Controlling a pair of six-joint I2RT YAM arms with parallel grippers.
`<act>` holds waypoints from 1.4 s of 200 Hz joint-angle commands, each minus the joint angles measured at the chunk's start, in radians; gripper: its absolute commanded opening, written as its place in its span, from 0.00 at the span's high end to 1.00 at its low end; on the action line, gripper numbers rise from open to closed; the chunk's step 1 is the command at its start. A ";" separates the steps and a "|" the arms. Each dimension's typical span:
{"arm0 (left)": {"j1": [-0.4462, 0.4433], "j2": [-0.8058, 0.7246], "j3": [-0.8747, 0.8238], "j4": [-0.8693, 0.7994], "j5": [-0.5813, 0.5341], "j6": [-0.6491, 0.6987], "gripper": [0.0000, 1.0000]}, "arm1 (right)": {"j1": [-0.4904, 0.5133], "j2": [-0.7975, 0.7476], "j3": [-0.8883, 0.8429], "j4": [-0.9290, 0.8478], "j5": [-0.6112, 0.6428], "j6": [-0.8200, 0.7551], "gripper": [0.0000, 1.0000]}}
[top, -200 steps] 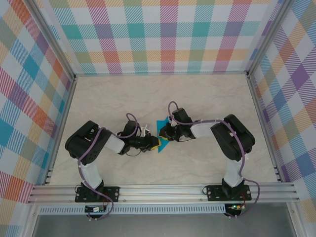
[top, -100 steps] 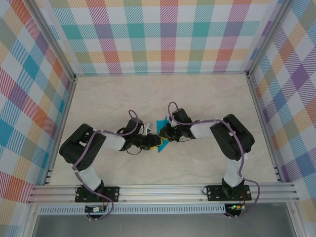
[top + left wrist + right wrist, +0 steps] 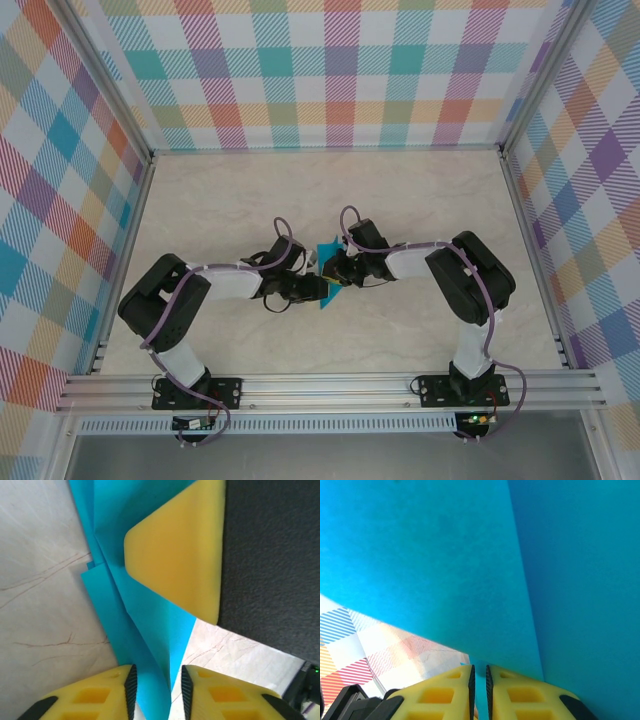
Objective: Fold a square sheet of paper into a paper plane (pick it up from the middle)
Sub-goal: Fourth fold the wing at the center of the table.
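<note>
The teal-blue sheet of paper [image 3: 325, 251], folded into pointed layers with creases, hangs just above the table between both grippers. My right gripper [image 3: 336, 272] comes from the right and is shut on it; in the right wrist view the paper [image 3: 470, 555] runs into the narrow slit of the right gripper [image 3: 479, 690]. My left gripper [image 3: 318, 288] reaches in from the left. Its jaws stand apart around a raised fold of the paper [image 3: 145, 630], which lies against the left gripper's [image 3: 157, 690] left pad and clear of the right one. A yellow fingertip [image 3: 185, 555] of the right gripper presses the paper ahead.
The beige marble-pattern table [image 3: 250, 200] lies open behind the grippers. Aluminium frame rails [image 3: 330, 385] and checked walls [image 3: 340, 70] bound it. Both forearms nearly meet at the middle, with purple cables [image 3: 283, 235] looping above the wrists.
My left arm has kept its gripper at the paper and its wrist has turned. Its jaws have parted around the fold. The right arm and its grip have not moved.
</note>
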 commanded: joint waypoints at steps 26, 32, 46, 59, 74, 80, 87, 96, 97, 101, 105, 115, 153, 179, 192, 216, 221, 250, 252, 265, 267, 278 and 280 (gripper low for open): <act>-0.022 0.025 0.013 -0.115 -0.078 0.043 0.87 | -0.002 0.017 0.010 -0.041 0.018 0.003 0.83; -0.022 0.025 0.009 -0.110 -0.077 0.041 0.90 | -0.002 0.017 0.011 -0.041 0.017 0.003 0.83; -0.021 0.024 -0.002 -0.107 -0.083 0.038 0.94 | -0.002 0.014 0.009 -0.044 0.022 0.000 0.83; -0.022 0.022 -0.010 -0.099 -0.084 0.032 0.97 | -0.004 0.016 0.010 -0.046 0.023 0.000 0.83; -0.022 0.025 -0.015 -0.086 -0.068 0.029 0.99 | -0.003 0.017 0.013 -0.047 0.021 0.000 0.83; -0.022 0.028 -0.015 -0.082 -0.062 0.024 1.00 | -0.004 0.019 0.016 -0.049 0.021 -0.002 0.83; -0.022 0.033 -0.018 -0.072 -0.054 0.015 1.00 | -0.004 0.021 0.019 -0.054 0.019 -0.003 0.83; -0.021 0.038 -0.021 -0.063 -0.043 0.005 1.00 | -0.004 0.025 0.019 -0.058 0.021 -0.005 0.83; -0.022 0.038 -0.022 -0.063 -0.041 0.005 1.00 | -0.004 0.025 0.019 -0.058 0.022 -0.005 0.83; -0.022 0.038 -0.025 -0.060 -0.039 0.000 1.00 | -0.003 0.026 0.020 -0.063 0.023 -0.005 0.83; -0.021 0.037 -0.030 -0.057 -0.039 -0.006 1.00 | -0.003 0.027 0.020 -0.068 0.028 -0.006 0.83; -0.022 0.028 -0.053 -0.036 -0.040 -0.029 1.00 | -0.004 0.027 0.019 -0.091 0.040 -0.008 0.83; -0.022 -0.037 -0.159 0.127 0.021 -0.116 0.87 | -0.003 0.045 0.007 -0.108 0.039 -0.008 0.84; -0.020 -0.158 -0.247 0.207 -0.047 -0.205 0.84 | -0.002 0.042 -0.005 -0.115 0.042 -0.008 0.84; -0.018 -0.239 -0.298 0.225 -0.123 -0.255 0.85 | -0.002 0.041 -0.009 -0.119 0.041 -0.007 0.84; -0.003 -0.359 -0.357 0.208 -0.243 -0.350 0.87 | -0.003 0.044 -0.011 -0.117 0.046 0.003 0.84; 0.002 -0.376 -0.363 0.210 -0.248 -0.361 0.87 | -0.003 0.043 -0.013 -0.116 0.047 0.006 0.84; 0.015 -0.418 -0.330 0.215 -0.207 -0.363 0.86 | -0.002 0.051 0.003 -0.134 0.046 0.009 0.84; 0.016 -0.418 -0.325 0.217 -0.201 -0.362 0.86 | -0.003 0.052 0.005 -0.137 0.047 0.009 0.84; 0.017 -0.403 -0.292 0.235 -0.158 -0.359 0.86 | -0.002 0.054 0.006 -0.140 0.045 0.009 0.84; 0.017 -0.398 -0.287 0.239 -0.150 -0.359 0.86 | -0.003 0.053 0.006 -0.140 0.045 0.009 0.84; 0.017 -0.371 -0.262 0.272 -0.111 -0.364 0.87 | -0.002 0.051 0.007 -0.145 0.049 0.009 0.84; 0.017 -0.365 -0.255 0.275 -0.107 -0.366 0.87 | -0.003 0.051 0.008 -0.147 0.050 0.010 0.84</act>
